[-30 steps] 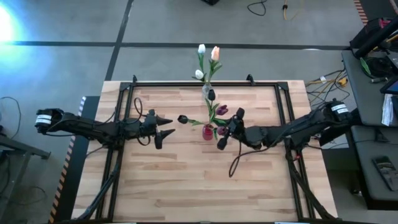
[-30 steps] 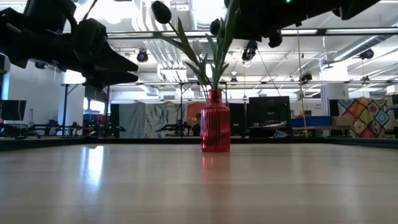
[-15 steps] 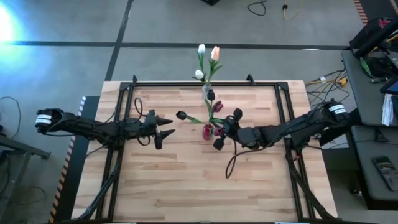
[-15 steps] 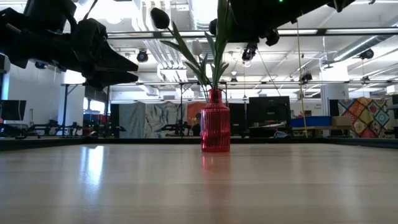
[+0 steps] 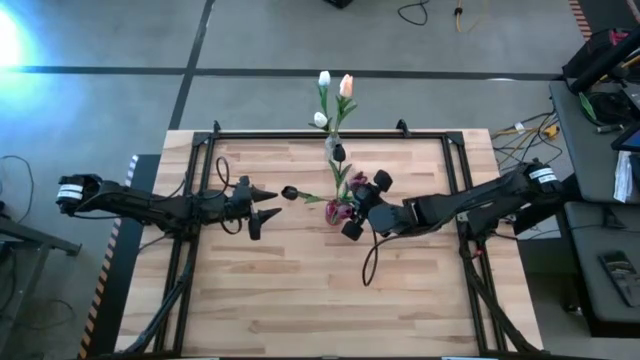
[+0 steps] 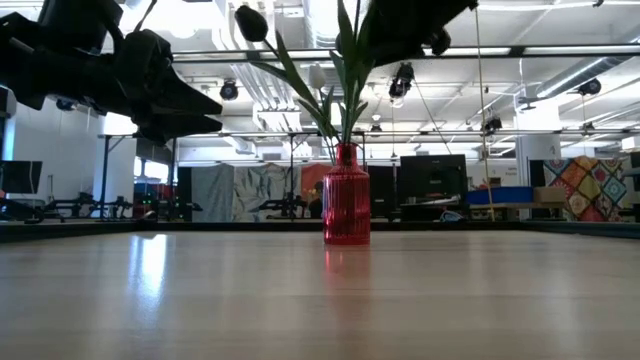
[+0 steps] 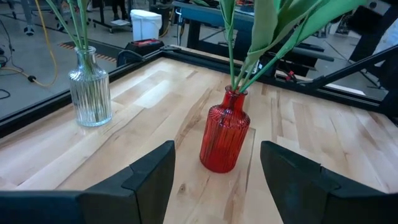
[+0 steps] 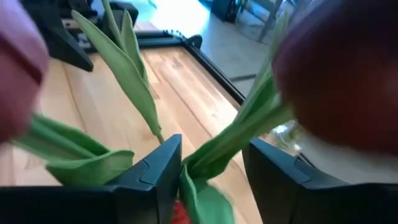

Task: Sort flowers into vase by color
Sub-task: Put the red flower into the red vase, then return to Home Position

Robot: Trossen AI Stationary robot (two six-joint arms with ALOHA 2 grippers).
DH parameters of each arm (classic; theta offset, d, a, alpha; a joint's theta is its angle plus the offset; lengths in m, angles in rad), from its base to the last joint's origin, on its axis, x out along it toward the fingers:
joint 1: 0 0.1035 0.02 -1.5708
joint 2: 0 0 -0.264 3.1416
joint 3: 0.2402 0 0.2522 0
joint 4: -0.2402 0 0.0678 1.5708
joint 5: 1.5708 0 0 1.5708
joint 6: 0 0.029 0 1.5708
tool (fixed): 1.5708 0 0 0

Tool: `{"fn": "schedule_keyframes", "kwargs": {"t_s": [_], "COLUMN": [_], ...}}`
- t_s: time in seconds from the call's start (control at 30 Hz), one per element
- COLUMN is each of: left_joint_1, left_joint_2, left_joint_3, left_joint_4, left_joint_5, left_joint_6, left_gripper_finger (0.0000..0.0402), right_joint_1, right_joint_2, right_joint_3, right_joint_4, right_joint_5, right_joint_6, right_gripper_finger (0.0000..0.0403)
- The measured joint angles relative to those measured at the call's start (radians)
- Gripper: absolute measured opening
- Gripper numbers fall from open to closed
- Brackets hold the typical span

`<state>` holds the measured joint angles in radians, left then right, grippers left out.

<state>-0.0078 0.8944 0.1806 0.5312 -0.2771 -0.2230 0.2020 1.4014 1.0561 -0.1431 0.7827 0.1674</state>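
A red ribbed vase (image 6: pixel 346 195) stands mid-table and holds dark purple and maroon tulips (image 5: pixel 288 192) with green leaves. A clear glass vase (image 5: pixel 333 148) near the far edge holds white and peach tulips (image 5: pixel 346 85). My right gripper (image 5: pixel 366 205) is open, level with the dark tulips above the red vase's neck; its fingers stand on either side of their leaves and stems (image 8: pixel 212 146). My left gripper (image 5: pixel 268 205) is open and empty, left of the red vase (image 7: pixel 225 134), pointing at it. My right gripper comes level from the table's right, open around the dark tulips' leaves and stems. A green leaf (image 8: pixel 186 177) lies against the inner side of one finger (image 8: pixel 155 180). The stems stand upright in the red vase. Blurred tulip heads hide the rest.
A black frame (image 5: pixel 300 133) runs along the table's far edge and sides. A cable (image 5: pixel 372 262) hangs from the right arm over the wood. Bare wood lies toward the near edge (image 5: pixel 320 310).
My right gripper has turned a little, in among the red vase's tulips, opening. The dark tulip head leaning to the left has shifted a little farther left.
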Motion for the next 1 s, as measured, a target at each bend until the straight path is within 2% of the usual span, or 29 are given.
{"fn": "schedule_keyframes", "kwargs": {"t_s": [0.2, 0.33, 0.57, 1.0], "left_joint_1": [0.0, 0.0, 0.0, 0.0], "left_joint_2": [0.0, 0.0, 0.0, 0.0], "left_joint_3": [0.0, 0.0, 0.0, 0.0], "left_joint_4": [0.0, 0.0, -0.001, -0.001], "left_joint_5": [0.0, 0.0, 0.0, 0.0], "left_joint_6": [0.0, 0.0, 0.0, 0.0], "left_gripper_finger": [0.0222, 0.0222, 0.0222, 0.0222], "right_joint_1": [0.0, 0.003, 0.014, 0.051], "right_joint_2": [0.0, 0.0, -0.026, -0.164], "right_joint_3": [0.115, 0.149, 0.154, 0.129], "right_joint_4": [-0.234, -0.327, -0.435, -0.609], "right_joint_5": [-0.003, -0.005, -0.064, -0.068], "right_joint_6": [0.036, 0.047, 0.106, 0.183], "right_gripper_finger": [0.0178, 0.0178, 0.018, 0.0179]}}
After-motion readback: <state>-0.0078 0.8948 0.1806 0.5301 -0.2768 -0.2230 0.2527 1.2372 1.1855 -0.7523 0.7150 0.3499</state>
